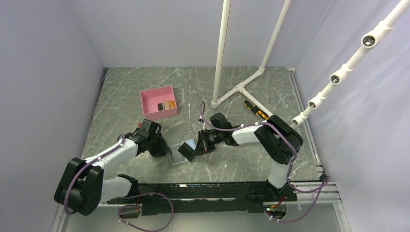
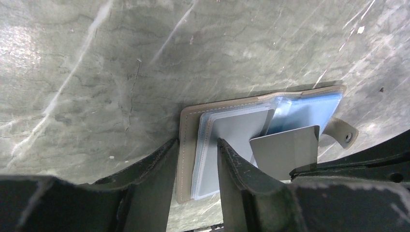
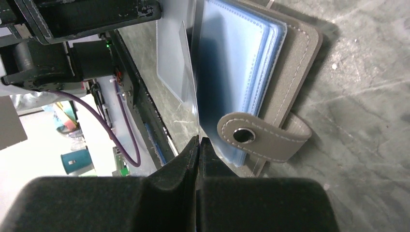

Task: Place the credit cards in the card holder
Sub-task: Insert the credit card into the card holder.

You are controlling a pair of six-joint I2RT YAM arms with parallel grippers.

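The grey card holder (image 2: 187,140) lies open on the table, its light blue sleeves facing up; it also shows in the top view (image 1: 178,159) and the right wrist view (image 3: 295,58). My left gripper (image 2: 197,145) has its jaws narrowly apart around the holder's left edge, one finger on the sleeves. My right gripper (image 3: 198,142) is shut on a dark glossy credit card (image 2: 285,150), held on edge with its leading edge at the sleeves. An orange card (image 1: 168,105) and a black card (image 1: 160,106) lie in the pink box (image 1: 157,92).
The holder's snap strap (image 3: 263,137) sticks out beside my right fingers. A yellow-and-black screwdriver (image 1: 256,111) lies behind the right arm, next to a white pipe frame (image 1: 237,89). Purple walls close in the table on three sides.
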